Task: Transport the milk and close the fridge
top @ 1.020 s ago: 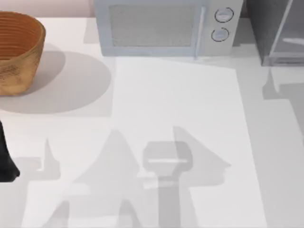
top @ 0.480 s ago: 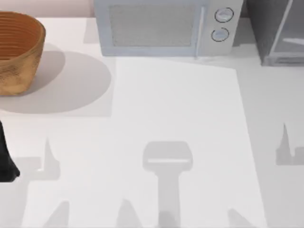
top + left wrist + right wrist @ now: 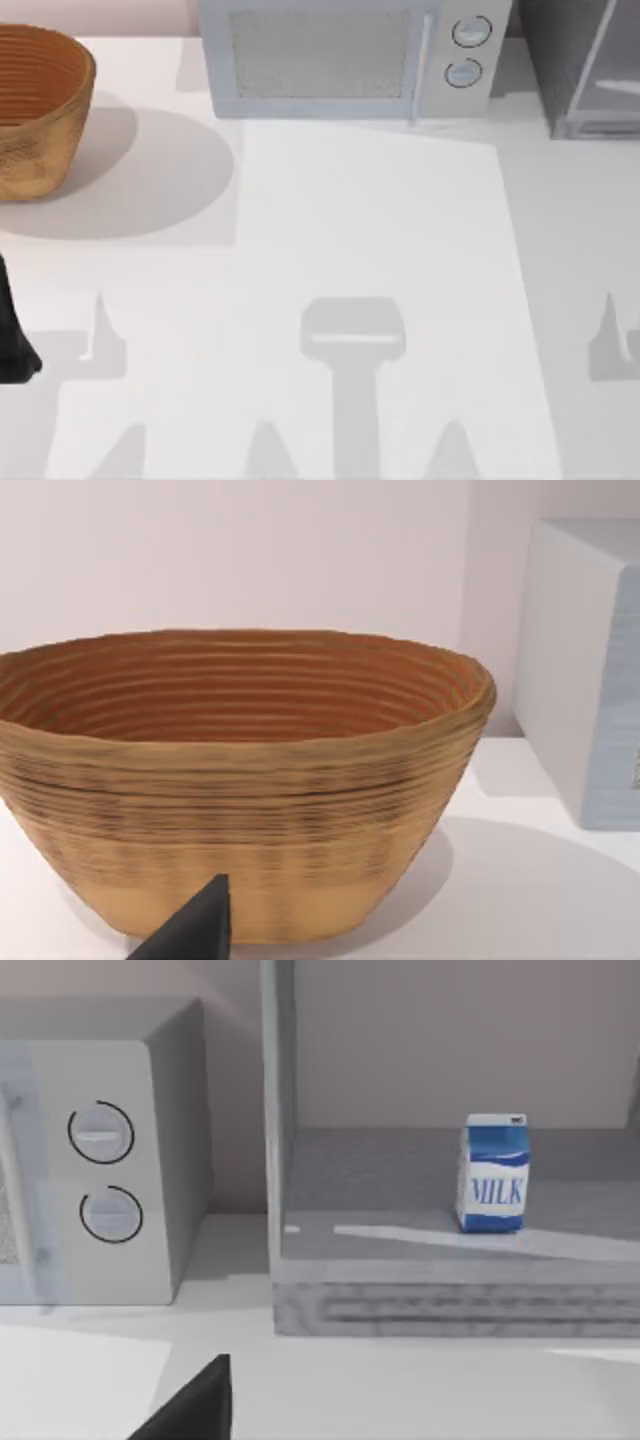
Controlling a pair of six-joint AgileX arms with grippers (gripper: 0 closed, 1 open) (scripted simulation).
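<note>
The milk (image 3: 495,1175), a small blue-and-white carton, stands upright inside the fridge (image 3: 450,1305) on its grey floor, seen in the right wrist view with the inside open to view. In the top view the fridge (image 3: 565,60) stands at the table's back right corner. A dark tip of my right gripper (image 3: 200,1405) shows well short of the fridge, apart from the milk. My left arm (image 3: 12,330) rests at the table's left edge. A dark tip of my left gripper (image 3: 195,930) points at the basket.
A light grey microwave (image 3: 330,60) with two round knobs stands at the back centre, just left of the fridge. A woven basket (image 3: 35,110) sits at the back left. The white table (image 3: 370,220) lies open in front of them.
The arm shadows on the table's middle have withdrawn toward the right and the front edge. The left arm, basket, microwave and fridge have not moved.
</note>
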